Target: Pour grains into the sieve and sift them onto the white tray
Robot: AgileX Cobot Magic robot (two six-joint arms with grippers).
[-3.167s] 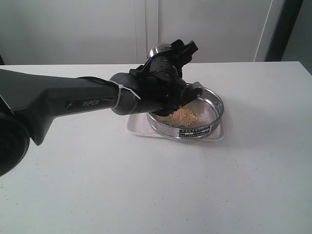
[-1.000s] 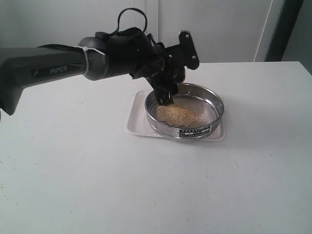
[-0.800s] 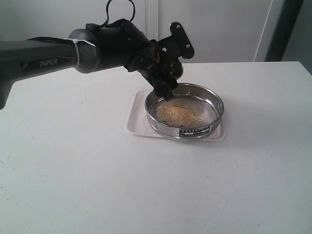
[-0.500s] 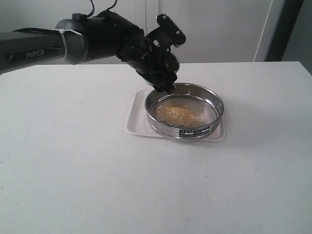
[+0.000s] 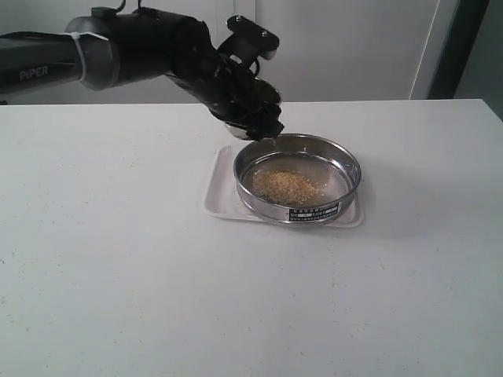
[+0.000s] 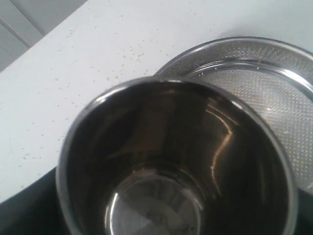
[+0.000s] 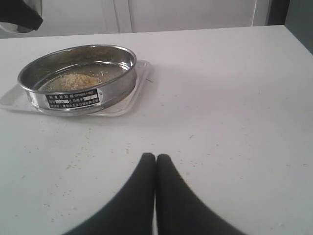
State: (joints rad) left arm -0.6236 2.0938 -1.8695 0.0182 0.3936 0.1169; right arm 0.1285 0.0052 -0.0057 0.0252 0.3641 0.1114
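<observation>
Left gripper (image 5: 253, 118) clamps empty steel cup (image 6: 176, 161) beside the sieve (image 5: 299, 206), at its far rim; right gripper (image 7: 155, 161), jaws together, sits well apart.

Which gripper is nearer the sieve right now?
Left. The left gripper, holding a steel cup, hovers at the sieve rim; the right gripper sits shut over the table, well away.

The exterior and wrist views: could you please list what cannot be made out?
- White tray: middle covered by the sieve and its grains, exterior and right wrist views.
- Label on the sieve: exterior and right wrist views, print too small.
- Steel cup: left wrist view, part of its rim cut off by the frame edge.
</observation>
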